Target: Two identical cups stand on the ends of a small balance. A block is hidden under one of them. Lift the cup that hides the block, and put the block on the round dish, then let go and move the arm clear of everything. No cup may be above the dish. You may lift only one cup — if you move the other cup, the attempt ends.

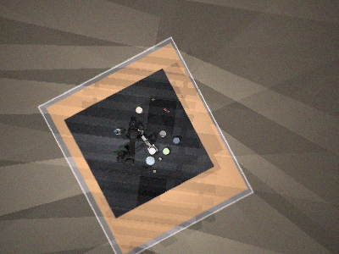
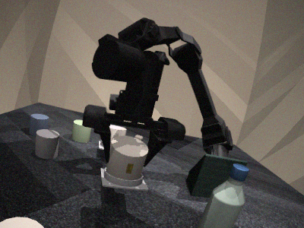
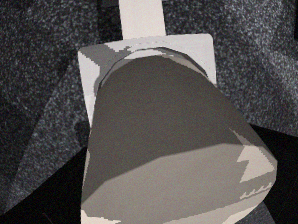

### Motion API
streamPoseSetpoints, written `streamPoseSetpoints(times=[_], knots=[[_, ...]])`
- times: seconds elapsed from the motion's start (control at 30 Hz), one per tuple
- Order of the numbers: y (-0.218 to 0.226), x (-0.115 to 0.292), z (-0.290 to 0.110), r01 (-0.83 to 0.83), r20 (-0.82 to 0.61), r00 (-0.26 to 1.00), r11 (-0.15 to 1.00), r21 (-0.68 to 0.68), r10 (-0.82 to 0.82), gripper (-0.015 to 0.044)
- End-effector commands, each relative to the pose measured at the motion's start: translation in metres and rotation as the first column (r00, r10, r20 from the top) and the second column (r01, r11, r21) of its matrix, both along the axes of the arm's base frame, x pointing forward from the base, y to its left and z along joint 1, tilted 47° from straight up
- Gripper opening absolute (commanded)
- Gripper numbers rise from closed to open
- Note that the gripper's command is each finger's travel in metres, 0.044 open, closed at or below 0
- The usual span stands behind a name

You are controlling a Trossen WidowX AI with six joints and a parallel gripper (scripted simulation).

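A dark, speckled mat covers the orange bench (image 1: 199, 199), set in a room with beige, banded walls.

The near cup (image 2: 126, 159) stands inverted on a pale square end plate of the balance (image 2: 141, 185). In the exterior view the cup still sits in its ring, and the end plate has risen with it. The tool (image 2: 129, 146) is closed on this cup, its dark fingers (image 2: 155, 146) straddling the cup walls from either side. This side grip suits a straight upward lift. No block is visible; whether it lies under this cup cannot be told.

The second cup (image 2: 118, 131) shows just behind the near cup, partly hidden by the tool body. It must not be disturbed.

Left of the near cup stand a grey cylinder (image 2: 47, 144), a green cylinder (image 2: 81, 131) and a blue cylinder (image 2: 39, 122). To its right sit a dark green box (image 2: 209, 175) and a blue-capped bottle (image 2: 227, 199). The top of another pale round object shows at lower left.
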State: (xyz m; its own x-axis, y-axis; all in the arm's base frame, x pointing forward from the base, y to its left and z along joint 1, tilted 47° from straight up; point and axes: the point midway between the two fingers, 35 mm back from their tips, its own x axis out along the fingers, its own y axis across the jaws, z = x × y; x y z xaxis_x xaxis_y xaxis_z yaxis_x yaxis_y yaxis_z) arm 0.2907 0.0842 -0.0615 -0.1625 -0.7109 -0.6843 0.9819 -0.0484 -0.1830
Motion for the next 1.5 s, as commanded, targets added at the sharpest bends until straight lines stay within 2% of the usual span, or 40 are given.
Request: streamPoseSetpoints(times=[0.0,1.47], knots=[[0.011,0.003,0.003,0.002,0.015,1.000,1.000,0.021,-0.002,0.0000],[0.050,0.006,0.046,0.002,0.013,1.000,1.000,0.021,-0.003,0.0000]])
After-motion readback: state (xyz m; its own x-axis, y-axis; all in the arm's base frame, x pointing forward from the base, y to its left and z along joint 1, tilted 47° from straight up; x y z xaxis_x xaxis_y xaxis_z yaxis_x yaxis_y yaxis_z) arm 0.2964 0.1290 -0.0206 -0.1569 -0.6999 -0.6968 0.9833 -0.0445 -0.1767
